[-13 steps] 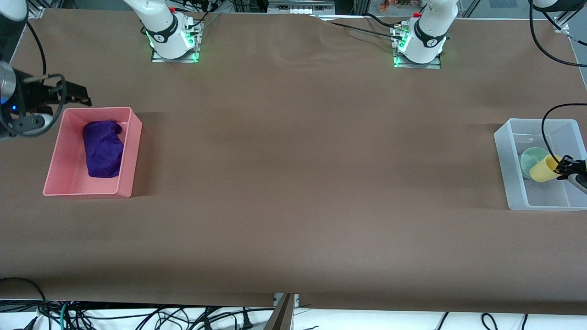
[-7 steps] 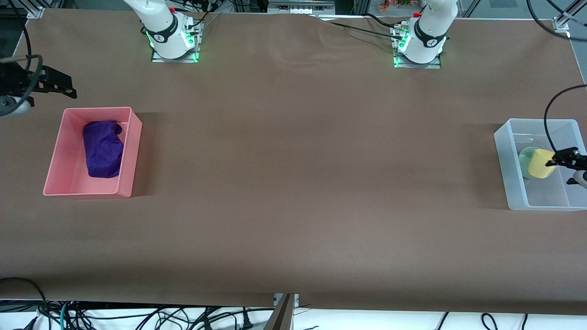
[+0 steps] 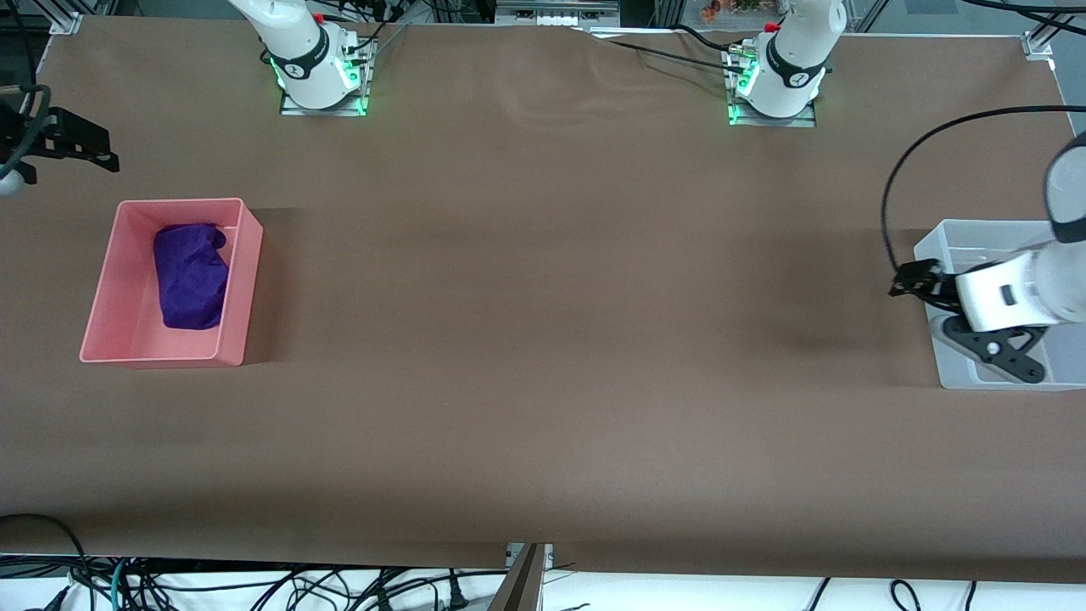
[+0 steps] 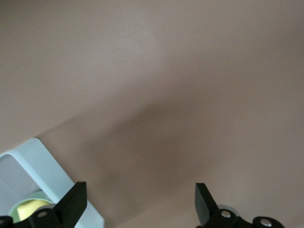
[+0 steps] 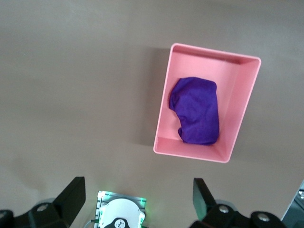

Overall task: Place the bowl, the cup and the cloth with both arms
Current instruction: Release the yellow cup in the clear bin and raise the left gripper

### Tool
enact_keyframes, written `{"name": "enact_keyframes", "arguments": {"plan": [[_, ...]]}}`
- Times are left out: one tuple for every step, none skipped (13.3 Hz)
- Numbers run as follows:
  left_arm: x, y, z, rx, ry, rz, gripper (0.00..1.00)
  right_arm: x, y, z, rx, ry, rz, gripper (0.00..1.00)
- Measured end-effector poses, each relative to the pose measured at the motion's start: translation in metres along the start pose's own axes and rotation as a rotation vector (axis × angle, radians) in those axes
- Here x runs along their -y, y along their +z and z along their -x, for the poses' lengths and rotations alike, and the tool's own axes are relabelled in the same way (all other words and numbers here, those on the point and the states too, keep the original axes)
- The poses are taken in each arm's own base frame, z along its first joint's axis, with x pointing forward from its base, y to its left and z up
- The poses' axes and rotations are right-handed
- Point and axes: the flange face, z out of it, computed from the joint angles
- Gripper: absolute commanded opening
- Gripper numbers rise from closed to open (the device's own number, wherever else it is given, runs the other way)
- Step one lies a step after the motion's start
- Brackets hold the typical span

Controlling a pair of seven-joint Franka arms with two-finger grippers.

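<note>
Cloth (image 3: 192, 276) lying crumpled in pink bin (image 3: 109, 280) at right arm's end of surface (image 3: 543, 339). Cup (image 4: 29, 207) barely visible inside clear bin (image 3: 976, 239) at left arm's end; bowl partly visible. Left gripper (image 3: 912, 278) over clear bin's edge, jaws wide, holding nothing. Right gripper (image 3: 81, 148) high over surface near pink bin, jaws wide, empty.
</note>
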Motion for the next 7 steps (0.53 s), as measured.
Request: {"name": "enact_keyframes", "arguments": {"plan": [[-0.020,-0.010,-0.004,-0.004,-0.050,-0.014,1.00,-0.004,0.001,0.001,0.003,0.007,-0.001,1.00],[-0.045,-0.022,-0.006,-0.013,-0.095,-0.034,1.00,-0.004,0.001,0.001,0.004,0.008,-0.002,1.00],[-0.070,-0.035,-0.007,-0.024,-0.139,-0.061,1.00,-0.004,0.001,0.001,0.005,0.006,-0.002,1.00],[-0.090,-0.049,-0.004,-0.043,-0.182,-0.091,1.00,-0.003,0.002,0.000,0.006,0.005,-0.002,1.00],[-0.104,-0.061,0.004,-0.070,-0.226,-0.115,1.00,-0.003,0.003,-0.001,0.008,0.004,-0.002,1.00],[-0.109,-0.069,0.015,-0.107,-0.263,-0.119,1.00,-0.002,0.004,-0.002,0.010,0.003,-0.002,1.00],[-0.109,-0.072,0.029,-0.147,-0.290,-0.114,1.00,-0.001,0.004,-0.003,0.011,0.001,-0.002,1.00]]}}
